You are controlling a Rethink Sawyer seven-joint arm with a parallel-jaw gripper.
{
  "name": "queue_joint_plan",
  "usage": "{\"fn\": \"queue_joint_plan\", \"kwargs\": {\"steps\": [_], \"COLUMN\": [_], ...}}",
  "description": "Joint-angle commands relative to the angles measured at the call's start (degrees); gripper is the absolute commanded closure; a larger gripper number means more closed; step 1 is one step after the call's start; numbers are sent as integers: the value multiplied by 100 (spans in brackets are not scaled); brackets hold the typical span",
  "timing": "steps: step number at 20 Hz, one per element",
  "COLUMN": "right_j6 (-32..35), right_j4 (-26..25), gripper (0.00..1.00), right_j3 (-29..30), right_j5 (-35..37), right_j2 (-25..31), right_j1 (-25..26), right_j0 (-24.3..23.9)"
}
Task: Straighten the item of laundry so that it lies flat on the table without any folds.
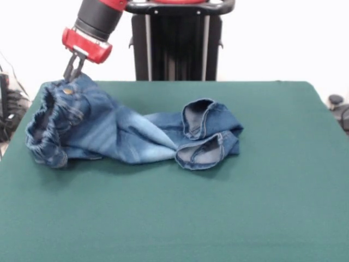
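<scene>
At upper left you see the black jaws (72, 70) closed on the waistband of the crumpled blue denim jeans (128, 134), on the dark green surface (229, 218).

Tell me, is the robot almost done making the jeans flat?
Not yet. Nothing looks finished: the jeans lie bunched on the table, with the waistband standing open and the legs twisted and folded back. Right now the claw is at the waistband by the button, seemingly pinching it. Spreading the legs and smoothing every fold is left.
</scene>
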Motion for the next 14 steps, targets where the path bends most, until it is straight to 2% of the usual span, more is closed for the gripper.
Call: {"fn": "queue_joint_plan", "kwargs": {"steps": [1,7,11,14], "right_j6": [148,-3,16,57], "right_j4": [-10,629,1146,1357], "gripper": [100,100,100,100], "right_j3": [199,-102,-408,-541], "right_j5": [-783,-1402,-1625,-1813], "right_j2": [-489,-1192,-1180,-964], "right_j1": [898,1358,1858,2212], "right_j0": [20,116,95,23]}}
